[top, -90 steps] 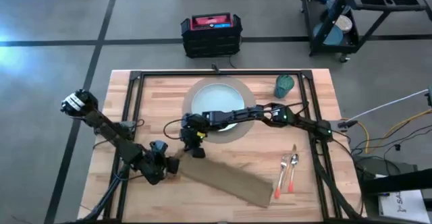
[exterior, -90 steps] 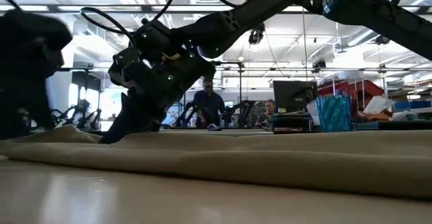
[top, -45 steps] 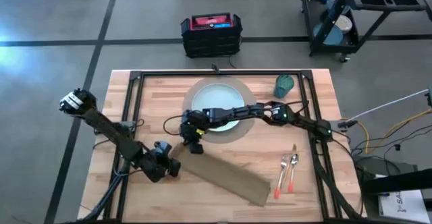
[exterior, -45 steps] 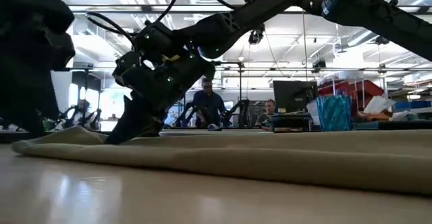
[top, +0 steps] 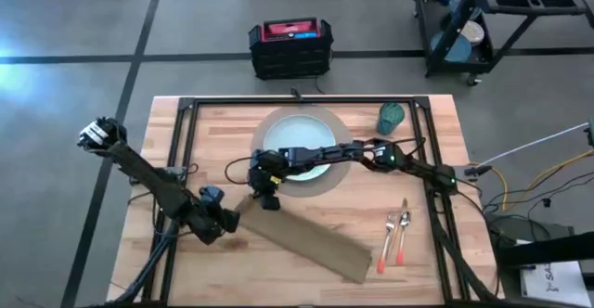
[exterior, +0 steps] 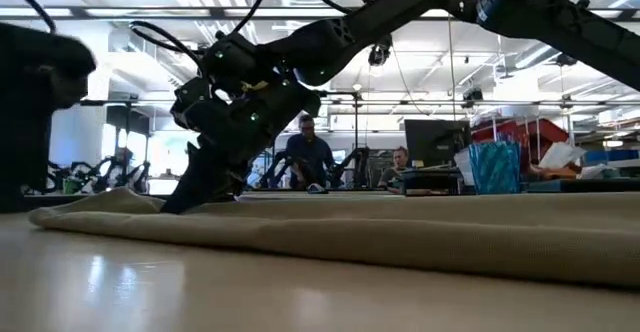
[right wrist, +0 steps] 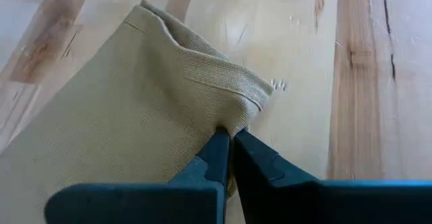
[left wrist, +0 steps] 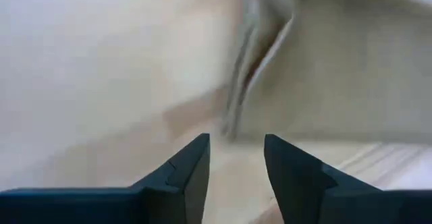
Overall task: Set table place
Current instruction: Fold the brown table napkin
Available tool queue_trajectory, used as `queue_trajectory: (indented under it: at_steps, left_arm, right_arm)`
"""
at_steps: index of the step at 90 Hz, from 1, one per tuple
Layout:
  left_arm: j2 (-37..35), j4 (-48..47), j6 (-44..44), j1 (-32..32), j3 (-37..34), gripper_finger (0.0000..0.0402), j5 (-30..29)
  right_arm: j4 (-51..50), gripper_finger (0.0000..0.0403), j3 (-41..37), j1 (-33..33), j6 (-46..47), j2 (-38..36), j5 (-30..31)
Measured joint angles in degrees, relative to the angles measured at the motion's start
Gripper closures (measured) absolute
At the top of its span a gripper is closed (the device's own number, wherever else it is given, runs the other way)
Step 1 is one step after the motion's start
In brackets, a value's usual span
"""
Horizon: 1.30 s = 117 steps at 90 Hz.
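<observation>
High view: the napkin [top: 306, 240] is seen as a long tan strip lying slantwise on the table [top: 422, 132], running from near the middle toward the front edge on the right side. Its upper-left corner is held by the right gripper [top: 267, 199], which has been brought across just in front of the plate [top: 299, 139] and mat [top: 263, 127]. The left gripper [top: 228, 221] is placed just beside the napkin's left end, apart from it. The fork [top: 391, 229] and knife [top: 403, 233] lie side by side toward the right edge, and the cup [top: 391, 118] stands near the back right.

Low view: the napkin [exterior: 350, 234] is shown draped flat with soft rolls along its length, one corner pinched up under the right gripper [exterior: 200, 187]. A limp, light cloth is indicated; sagging and folding can be expected when it is lifted or dragged.

Left wrist view: the left gripper [left wrist: 236, 166] is seen with its fingers apart and nothing between them, the napkin [left wrist: 324, 69] edge lying ahead.

Right wrist view: the right gripper [right wrist: 228, 150] is seen with its fingers together, clamped on a puckered corner of the napkin [right wrist: 128, 123]. The weave looks coarse, so slipping is judged unlikely. A hold at a corner or hem is judged best, ideally at two corners, so that the strip is kept spread and not bunched
</observation>
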Motion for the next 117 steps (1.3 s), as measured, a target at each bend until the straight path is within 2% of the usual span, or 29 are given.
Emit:
queue_trajectory:
  at_steps: [38, 58, 73, 97, 108, 117]
  left_arm:
    - [7.8, 3.7, -1.5, 0.3, 0.2, 0.0159, -2.1]
    - [7.9, 7.3, -1.5, 0.3, 0.1, 0.0135, -6.1]
    - [8.3, 9.6, -1.5, 0.3, 0.0, 0.0142, -9.2]
    - [10.9, 14.3, -1.1, 0.4, -0.1, 0.0175, -13.6]
    - [12.4, 14.8, -1.1, 0.4, 0.0, 0.0202, -14.0]
    - [12.8, 14.5, -1.2, 0.4, 0.0, 0.0242, -14.0]
  right_arm:
    - [0.1, 0.0403, 0.0, 0.0, -1.1, 0.0, -0.2]
    - [0.1, 0.0403, 0.0, 0.0, -1.1, 0.0, -0.3]
    - [0.2, 0.0403, 0.0, 0.0, -1.0, 0.0, -0.3]
    - [0.2, 0.0403, 0.0, 0.0, -0.9, 0.0, -0.3]
    - [0.2, 0.0403, 0.0, 0.0, -0.9, 0.0, -0.3]
    - [0.2, 0.0403, 0.0, 0.0, -0.8, 0.0, -0.3]
